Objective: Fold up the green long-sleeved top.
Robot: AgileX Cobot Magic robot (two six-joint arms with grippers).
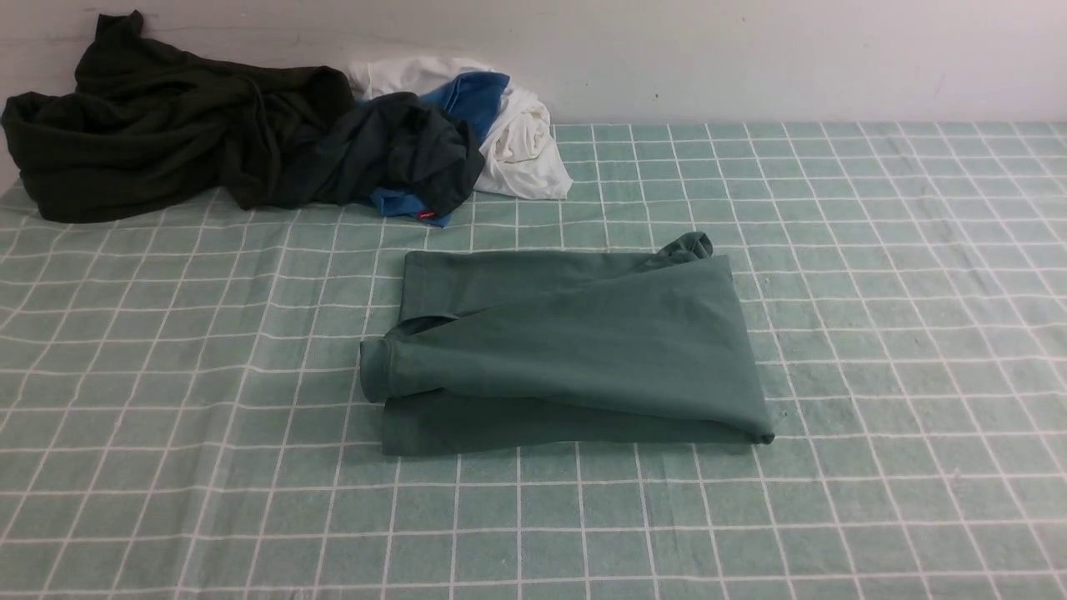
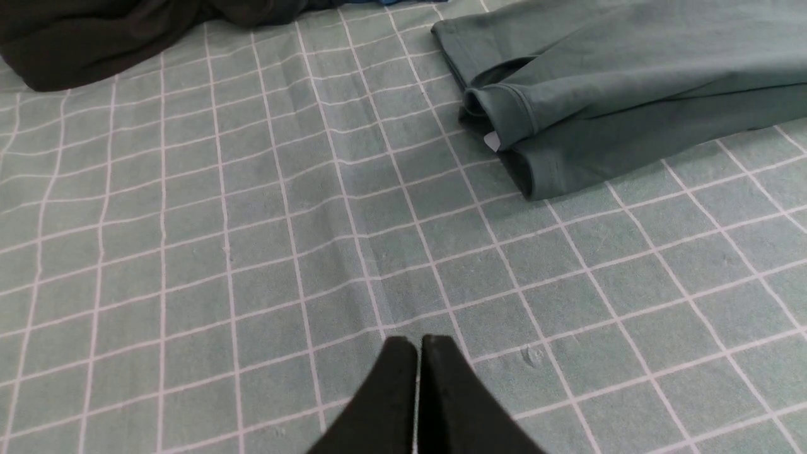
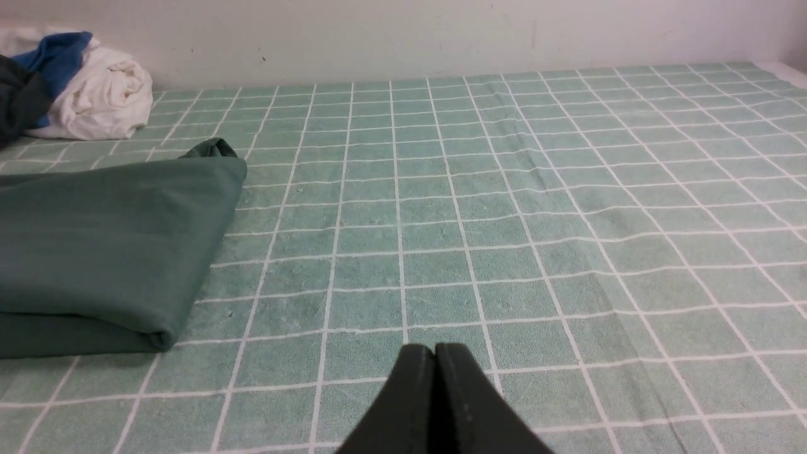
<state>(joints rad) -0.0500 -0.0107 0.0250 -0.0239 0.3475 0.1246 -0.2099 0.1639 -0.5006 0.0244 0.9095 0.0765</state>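
The green long-sleeved top (image 1: 575, 350) lies loosely and unevenly folded over itself in the middle of the checked cloth, with a cuffed sleeve end at its left edge. It also shows in the left wrist view (image 2: 605, 94), with a bit of white label at its fold, and in the right wrist view (image 3: 107, 246). My left gripper (image 2: 418, 343) is shut and empty over bare cloth, apart from the top. My right gripper (image 3: 434, 350) is shut and empty over bare cloth to the right of the top. Neither gripper shows in the front view.
A pile of clothes lies at the back left by the wall: a very dark hooded garment (image 1: 158, 125), a dark charcoal shirt (image 1: 400, 150), a blue piece (image 1: 475, 96) and a white piece (image 1: 525, 142). The green checked cloth (image 1: 875, 333) covers the table.
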